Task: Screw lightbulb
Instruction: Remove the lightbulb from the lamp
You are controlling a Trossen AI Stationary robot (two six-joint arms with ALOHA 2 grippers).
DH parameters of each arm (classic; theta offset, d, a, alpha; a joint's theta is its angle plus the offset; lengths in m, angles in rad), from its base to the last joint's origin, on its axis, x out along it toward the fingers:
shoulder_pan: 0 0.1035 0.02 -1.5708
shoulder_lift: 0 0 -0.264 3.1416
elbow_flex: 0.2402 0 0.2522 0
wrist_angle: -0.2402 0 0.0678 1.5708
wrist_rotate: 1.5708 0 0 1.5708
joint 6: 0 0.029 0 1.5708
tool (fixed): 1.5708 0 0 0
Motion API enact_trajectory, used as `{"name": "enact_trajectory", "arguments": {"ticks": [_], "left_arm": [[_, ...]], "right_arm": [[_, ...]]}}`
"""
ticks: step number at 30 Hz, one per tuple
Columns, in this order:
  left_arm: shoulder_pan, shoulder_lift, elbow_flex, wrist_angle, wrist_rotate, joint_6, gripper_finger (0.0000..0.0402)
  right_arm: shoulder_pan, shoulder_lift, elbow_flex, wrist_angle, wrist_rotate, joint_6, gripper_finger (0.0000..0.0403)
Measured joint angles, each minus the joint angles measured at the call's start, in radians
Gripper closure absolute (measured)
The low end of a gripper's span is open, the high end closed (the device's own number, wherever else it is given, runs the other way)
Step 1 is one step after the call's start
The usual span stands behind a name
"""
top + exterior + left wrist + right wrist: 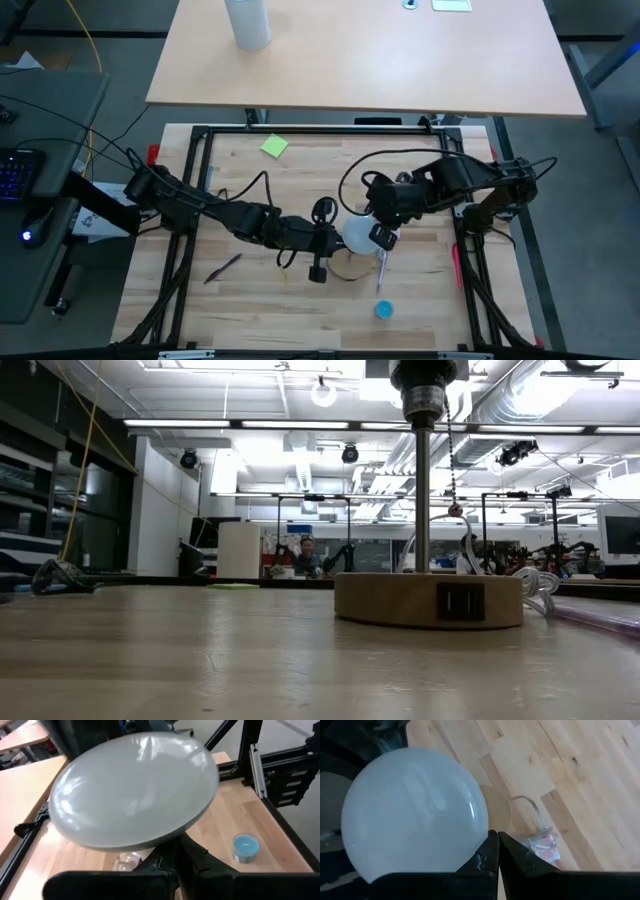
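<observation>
Over table centre | lightbulb [358, 235] above wooden base [428, 598] | right gripper [383, 238] fingers pressed together beside globe, left gripper [318, 243] likewise clenched | keep bulb plumb, turn gently.

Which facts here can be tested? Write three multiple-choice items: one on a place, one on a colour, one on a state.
1. Where is the green note?
A. Under the lightbulb
B. On the work table's far left part, near the frame
C. On the far table

2. What colour is the small cap on the near part of the table?
A. Red
B. Blue
C. Yellow

3. How is the lightbulb?
A. In pieces on the table
B. Lying alone, far from both arms
C. Whole, with both end effectors beside it

Answers:
1 B: the green note lies by the far frame bar, left of centre.
2 B: the cap is blue.
3 C: the lightbulb is an unbroken white globe, with the left end effector and right end effector on either side.
</observation>
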Motion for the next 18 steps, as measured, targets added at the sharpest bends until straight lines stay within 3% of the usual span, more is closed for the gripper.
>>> {"name": "enact_trajectory", "arguments": {"ticks": [6,12,18], "left_arm": [[0.032,-0.003,-0.001,-0.032,-0.008,0.047,0.0401],[0.104,-0.012,-0.001,-0.078,-0.118,0.068,0.0401],[0.170,-0.053,0.000,-0.182,-0.104,0.071,0.0401]], "right_arm": [[0.043,-0.002,0.000,-0.020,0.004,0.090,0.0403],[0.101,0.013,-0.003,0.049,-0.027,0.155,0.0403],[0.151,0.001,0.002,0.057,-0.008,0.212,0.0403]]}}
